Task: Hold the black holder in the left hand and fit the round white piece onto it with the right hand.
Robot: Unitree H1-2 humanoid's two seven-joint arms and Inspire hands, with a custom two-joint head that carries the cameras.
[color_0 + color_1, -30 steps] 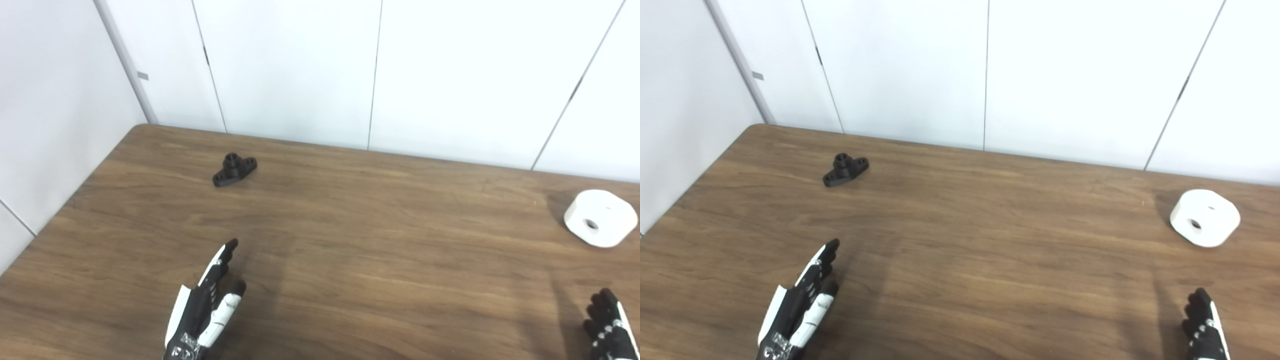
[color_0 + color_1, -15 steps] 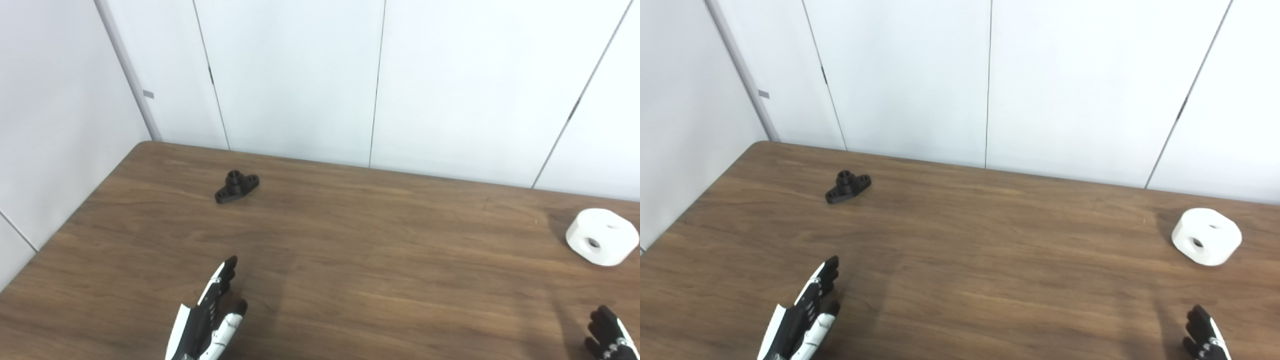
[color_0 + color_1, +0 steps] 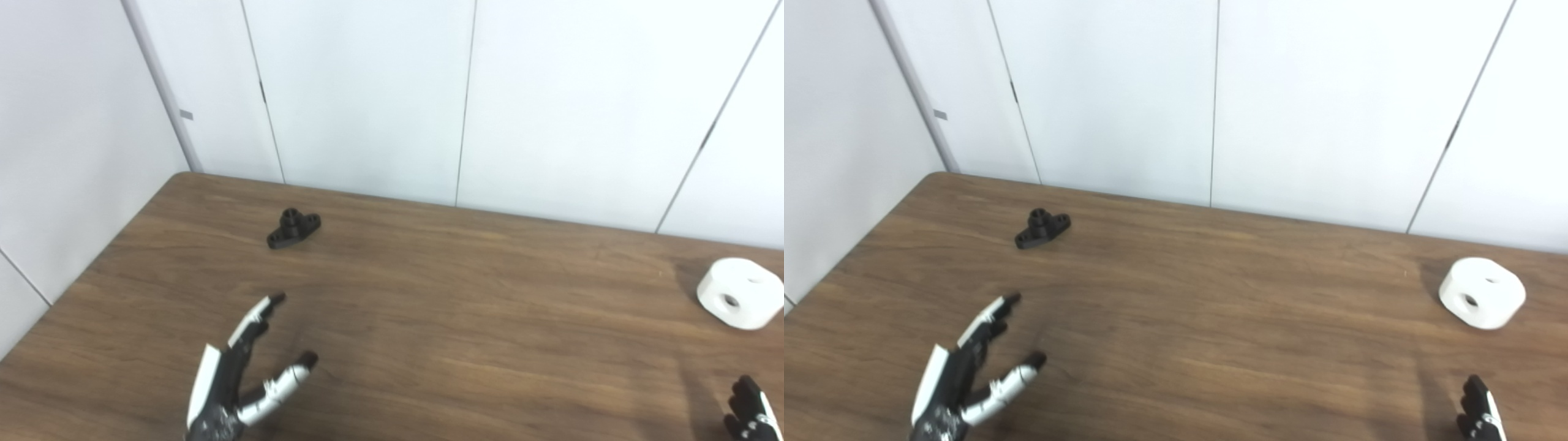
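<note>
Left eye view: left hand (image 3: 239,380) thumb spread wider (vs. before).

Brown wood-grain table (image 3: 465,318), white panelled wall (image 3: 367,92) behind with thin seams, even light

bright even light, soft shadows on table (image 3: 465,318), slight motion blur on left hand (image 3: 236,380)

The long wooden table (image 3: 465,318) is dark brown with streaky grain. The small flanged plastic holder (image 3: 293,228) is matte black; the round drilled plastic piece (image 3: 740,293) plain white. Both robot hands, left (image 3: 236,380) and right (image 3: 750,415), are black with white panels. The panelled wall (image 3: 367,92) is white.
</note>
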